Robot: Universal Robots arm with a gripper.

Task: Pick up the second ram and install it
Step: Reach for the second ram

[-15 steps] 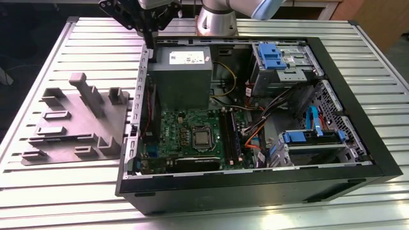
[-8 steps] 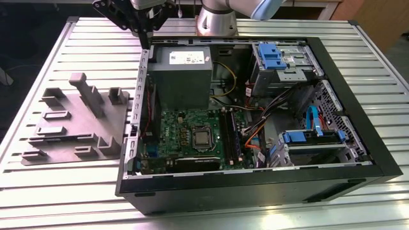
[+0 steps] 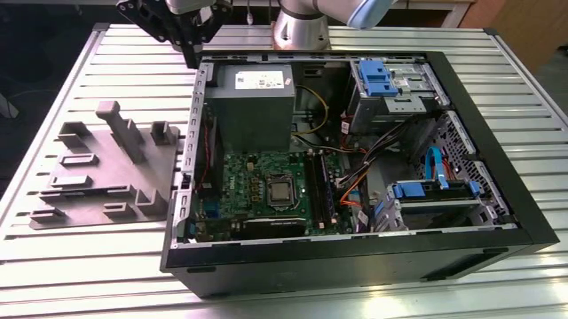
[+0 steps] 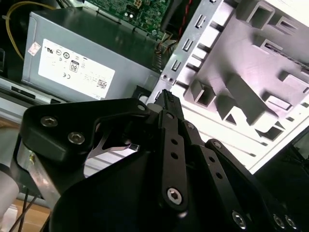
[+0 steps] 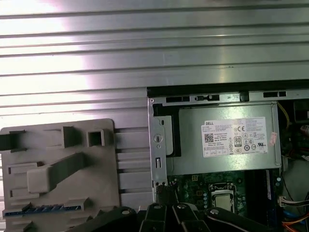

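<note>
The second ram (image 5: 43, 209) is a thin blue strip standing on its long edge in a slot of the grey fixture tray (image 5: 58, 169), at the tray's end farthest from my gripper. In the exterior view my gripper (image 3: 190, 63) hangs over the back left corner of the open computer case (image 3: 355, 259), well above the table. Its black fingers meet at a point and hold nothing. In both wrist views the gripper tip (image 5: 161, 189) (image 4: 165, 94) sits over the case's metal edge, between the tray (image 4: 251, 72) and the grey power-supply box (image 5: 227, 140).
The green motherboard (image 3: 266, 186) with its processor socket lies inside the case below the power-supply box (image 3: 253, 100). Drive cages with blue clips (image 3: 382, 76) and loose cables fill the case's right side. The tray (image 3: 106, 173) has upright posts, on a ribbed metal table (image 3: 80, 266).
</note>
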